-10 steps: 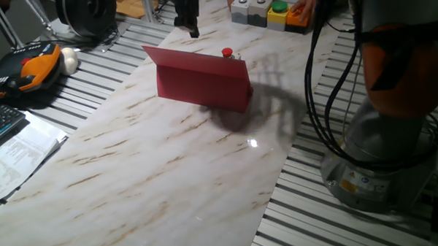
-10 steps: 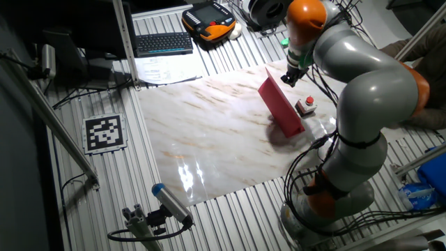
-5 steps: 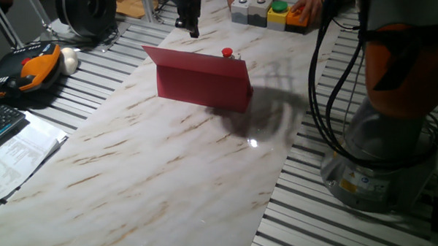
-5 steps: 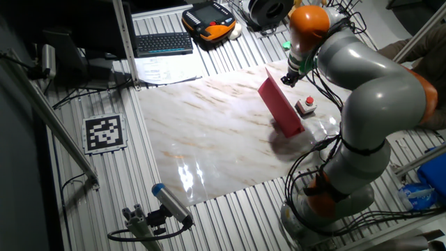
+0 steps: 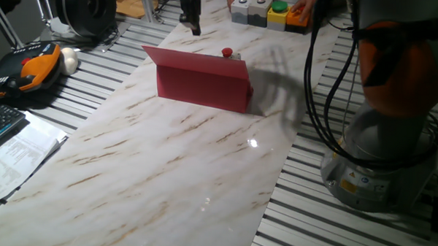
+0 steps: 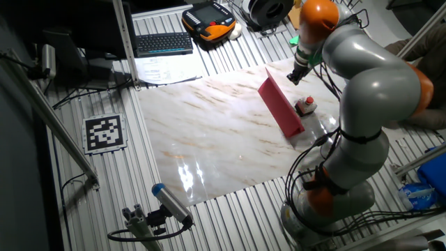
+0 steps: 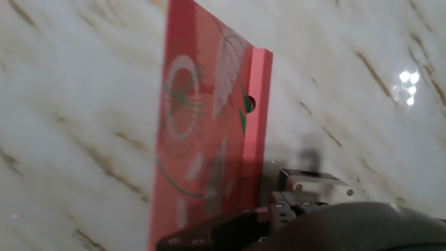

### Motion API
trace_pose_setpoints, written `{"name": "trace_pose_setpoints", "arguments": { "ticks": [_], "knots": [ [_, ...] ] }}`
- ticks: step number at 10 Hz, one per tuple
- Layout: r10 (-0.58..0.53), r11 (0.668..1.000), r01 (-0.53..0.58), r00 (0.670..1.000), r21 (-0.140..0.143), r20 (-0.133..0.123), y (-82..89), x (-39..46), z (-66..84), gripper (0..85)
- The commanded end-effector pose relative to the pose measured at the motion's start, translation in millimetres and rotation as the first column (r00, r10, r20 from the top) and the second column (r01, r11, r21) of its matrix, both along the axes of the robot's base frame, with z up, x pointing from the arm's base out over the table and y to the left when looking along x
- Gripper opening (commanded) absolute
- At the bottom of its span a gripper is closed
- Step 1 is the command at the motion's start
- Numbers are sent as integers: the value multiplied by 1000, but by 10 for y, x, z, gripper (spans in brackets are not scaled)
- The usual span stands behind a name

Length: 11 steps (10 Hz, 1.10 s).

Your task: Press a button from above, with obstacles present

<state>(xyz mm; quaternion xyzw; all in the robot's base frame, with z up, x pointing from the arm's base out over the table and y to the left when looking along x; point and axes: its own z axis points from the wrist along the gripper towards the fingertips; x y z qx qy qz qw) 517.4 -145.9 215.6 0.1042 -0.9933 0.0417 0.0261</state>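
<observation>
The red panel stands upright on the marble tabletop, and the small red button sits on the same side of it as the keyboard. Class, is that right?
Not quite. The red panel does stand upright on the marble tabletop, but the button sits on the side away from the keyboard, with the panel between them. The other fixed view shows this.

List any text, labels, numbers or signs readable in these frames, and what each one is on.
No words or numbers can be read in any view.
Square black-and-white marker beside the table: a coded pattern, no letters.
Sheets of paper by the keyboard: printed, too small to read.
Sticker on the robot base: too blurred.
Red panel: a printed leaf-and-circle design, no text.
</observation>
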Motion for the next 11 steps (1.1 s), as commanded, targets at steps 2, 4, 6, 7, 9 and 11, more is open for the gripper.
{"name": "trace_pose_setpoints", "arguments": {
  "ticks": [2,4,6,7,9,11],
  "knots": [
    [21,1000,-21,1000,-9,-3,-467,-73,-143,0],
    [46,999,-46,999,5,-9,-726,-159,-326,0],
    [58,998,-58,998,31,-20,-890,-226,-435,0],
    [72,997,-72,997,27,-15,-970,-275,-494,0],
    [69,996,-68,997,58,-28,-926,-291,-588,0],
    [67,996,-66,998,65,-15,-851,-263,-707,0]
  ]
}}
